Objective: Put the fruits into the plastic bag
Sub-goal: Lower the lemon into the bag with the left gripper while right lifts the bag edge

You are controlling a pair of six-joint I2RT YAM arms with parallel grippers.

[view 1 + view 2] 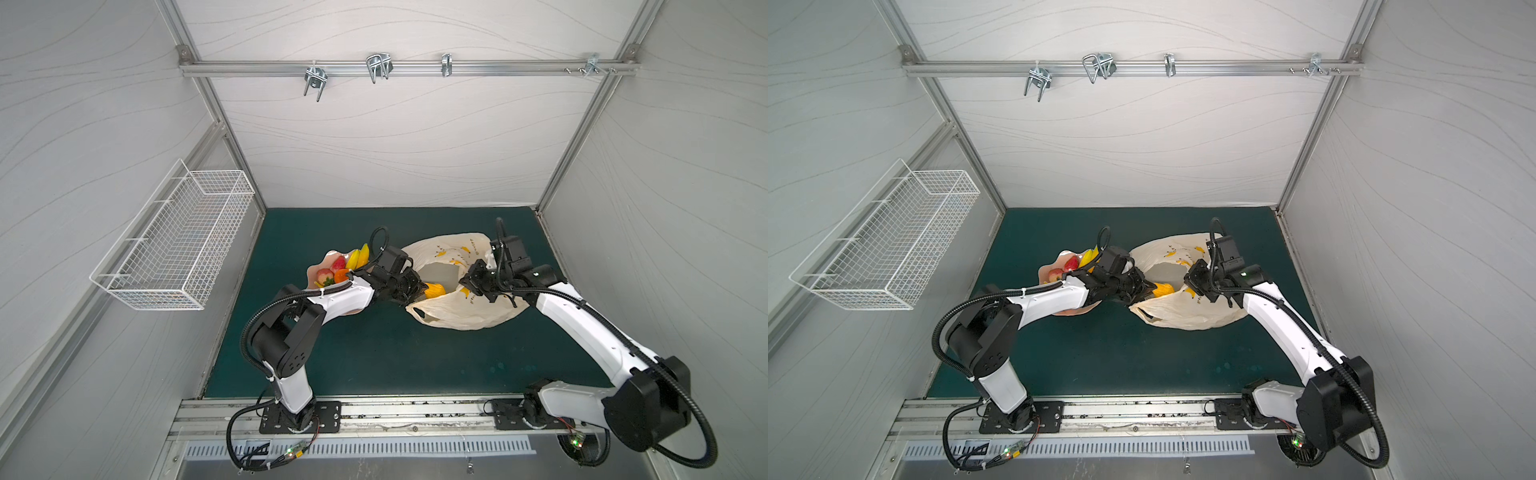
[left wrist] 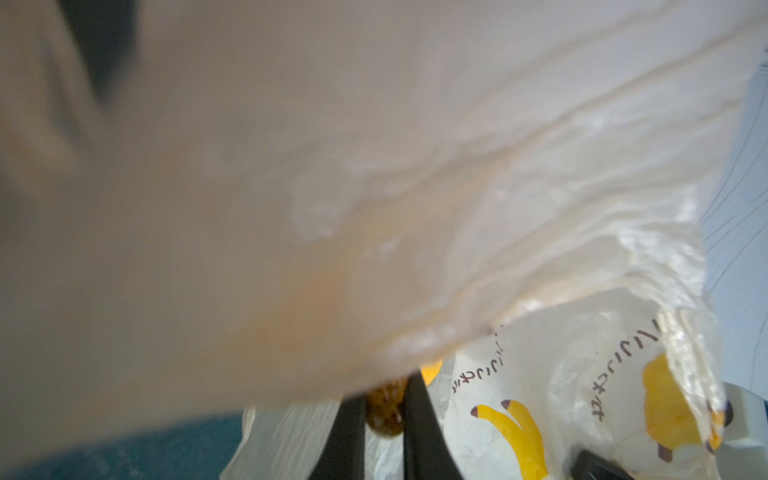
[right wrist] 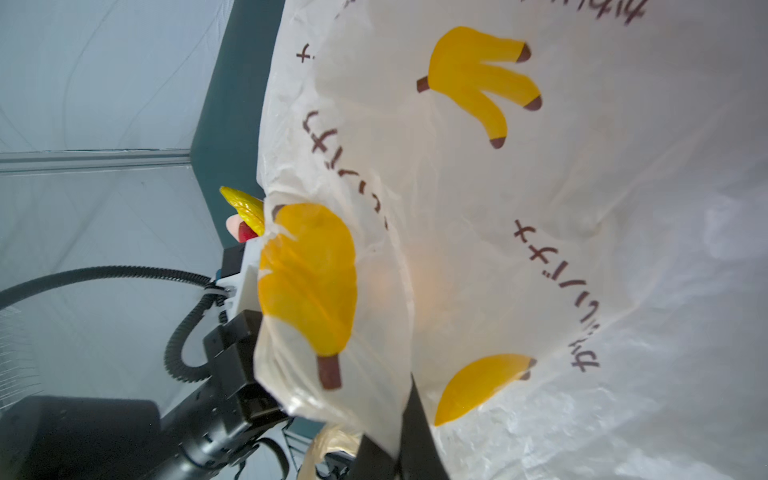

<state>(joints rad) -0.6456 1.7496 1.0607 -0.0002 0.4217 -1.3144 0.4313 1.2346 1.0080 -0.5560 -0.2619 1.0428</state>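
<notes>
The cream plastic bag [image 1: 465,320] [image 1: 1192,318] with banana prints lies on the green mat, its mouth facing left. My right gripper [image 1: 461,282] [image 3: 399,436] is shut on the bag's upper edge and holds the mouth up. My left gripper [image 1: 422,289] [image 2: 384,415] is shut on a yellow fruit [image 1: 434,289] [image 2: 384,409] at the mouth, under the raised plastic [image 2: 498,208]. More fruits lie in the pink dish [image 1: 328,255]: bananas [image 1: 359,255] [image 3: 245,208], a strawberry [image 1: 338,262], an apple [image 1: 324,275] and an orange [image 1: 341,274].
A white wire basket [image 1: 174,245] hangs on the left wall. Metal hooks [image 1: 378,66] sit on the rail at the back. The left arm's forearm [image 1: 345,297] reaches over the near part of the dish. Green mat [image 1: 374,353] lies in front of the bag.
</notes>
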